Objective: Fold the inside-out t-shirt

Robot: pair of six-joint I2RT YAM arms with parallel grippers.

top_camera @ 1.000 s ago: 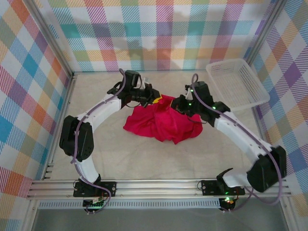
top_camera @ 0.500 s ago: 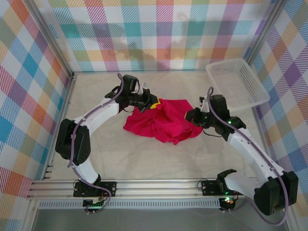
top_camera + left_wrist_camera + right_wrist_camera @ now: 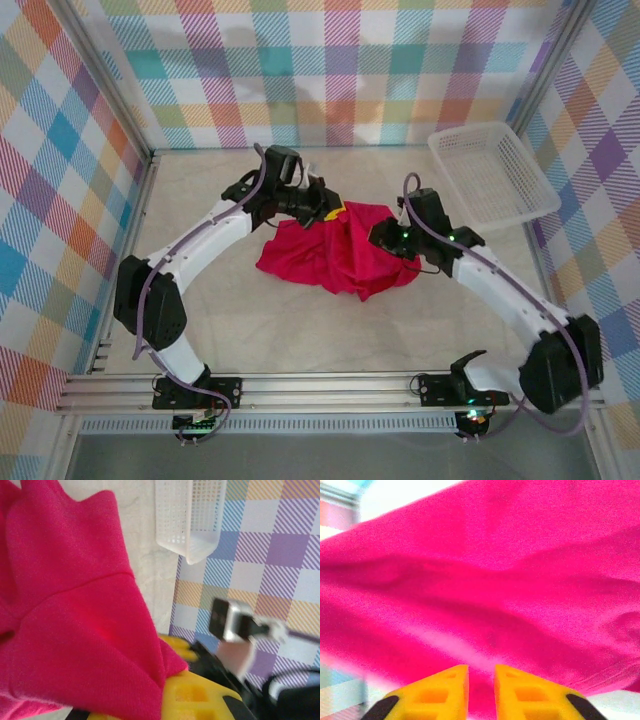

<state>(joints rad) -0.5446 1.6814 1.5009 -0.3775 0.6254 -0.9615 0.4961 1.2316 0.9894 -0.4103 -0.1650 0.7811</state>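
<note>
The left gripper (image 3: 322, 211) is clamped on the far corner of the inside-out t-shirt (image 3: 335, 255), which lies crumpled between both grippers. The right gripper (image 3: 378, 236), yellow fingers (image 3: 440, 695) slightly apart, meets the cloth's opposite edge, with a white mesh basket (image 3: 492, 175) beyond.

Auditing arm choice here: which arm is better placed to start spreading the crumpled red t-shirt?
Left, probably. The left gripper is shut on the t-shirt at its far corner and can pull it outward; the right gripper sits at its right edge, jaws slightly apart, no clear hold.
</note>
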